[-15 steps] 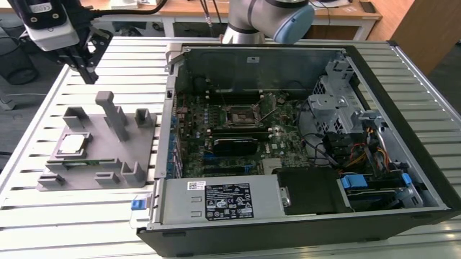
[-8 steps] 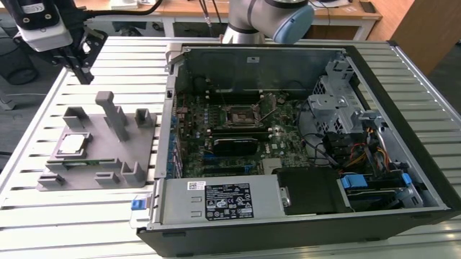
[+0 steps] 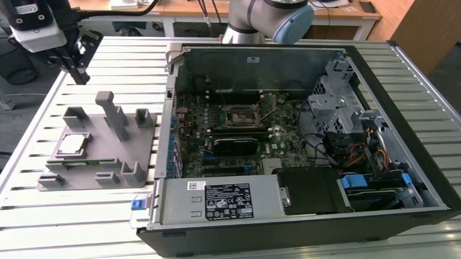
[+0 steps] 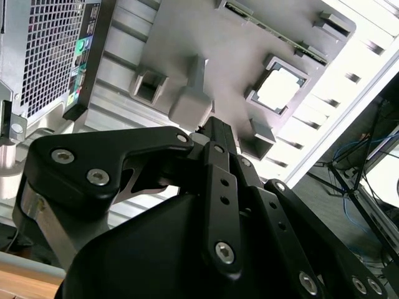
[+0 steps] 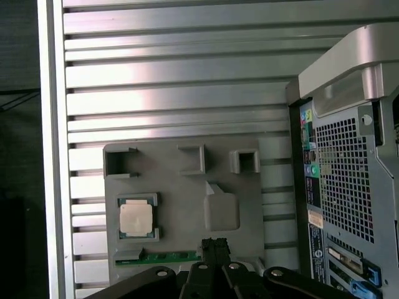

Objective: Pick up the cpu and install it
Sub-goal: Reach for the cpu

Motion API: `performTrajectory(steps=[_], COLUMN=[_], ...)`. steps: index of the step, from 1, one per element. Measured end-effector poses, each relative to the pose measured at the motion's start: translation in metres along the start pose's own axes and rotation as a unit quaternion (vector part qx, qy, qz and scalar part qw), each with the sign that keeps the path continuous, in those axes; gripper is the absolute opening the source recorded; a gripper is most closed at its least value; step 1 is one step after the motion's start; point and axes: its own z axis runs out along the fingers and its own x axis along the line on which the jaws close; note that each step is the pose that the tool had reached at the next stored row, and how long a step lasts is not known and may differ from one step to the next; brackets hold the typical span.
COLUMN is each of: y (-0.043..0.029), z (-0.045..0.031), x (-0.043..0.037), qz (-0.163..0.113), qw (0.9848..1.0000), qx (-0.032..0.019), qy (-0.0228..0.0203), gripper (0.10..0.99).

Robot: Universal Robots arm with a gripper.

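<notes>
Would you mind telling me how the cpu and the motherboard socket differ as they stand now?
The cpu is silvery-white; the motherboard socket is dark with a metal frame. The cpu lies in the grey fixture on the table, while the socket sits inside the open computer case. Both are square and lie flat.

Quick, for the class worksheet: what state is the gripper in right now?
The gripper: closed, holding nothing; the cpu lies in the grey fixture.
</notes>
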Motion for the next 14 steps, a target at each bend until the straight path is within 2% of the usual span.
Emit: performTrajectory(steps=[14], y=[-0.0058], z=[0.0043], x=[0.0313], qz=[0.0], qw=[1.0], qx=[-0.0003], qy=[0.0007], gripper=[0.106])
